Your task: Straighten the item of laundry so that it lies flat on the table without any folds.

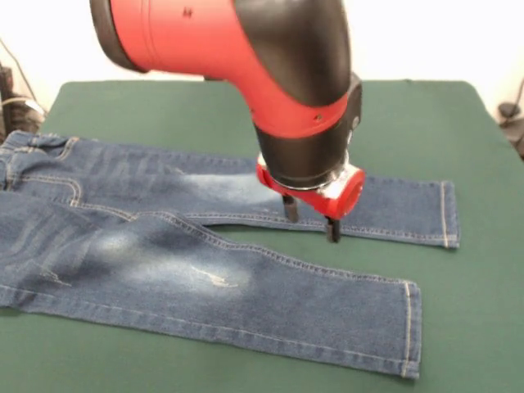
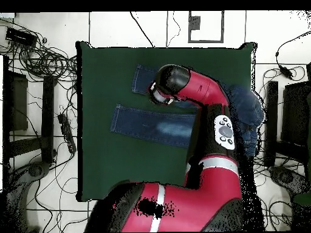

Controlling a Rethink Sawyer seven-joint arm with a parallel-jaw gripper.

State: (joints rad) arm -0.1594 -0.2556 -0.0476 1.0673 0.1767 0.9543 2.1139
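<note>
The waistband end of the jeans (image 1: 164, 237) is being cut off by the left edge of the front view, and in the overhead view that same end is showing to the right of the red and black arm (image 2: 200, 115), at the table's edge, but no button can be made out. Part of the far leg is also being covered by the arm's wrist in both views.

The arm is being held low over the table (image 1: 458, 131), bent at the elbow, with its wrist pointed straight down above the far leg. The gripper (image 1: 311, 218) is being kept open, its two dark fingertips (image 1: 290, 208) parted and empty, just above or touching the denim near the leg's inner seam; contact cannot be told.

The jeans are being shown spread on the green table, both legs stretched out and slightly apart, hems toward the front view's right.
</note>
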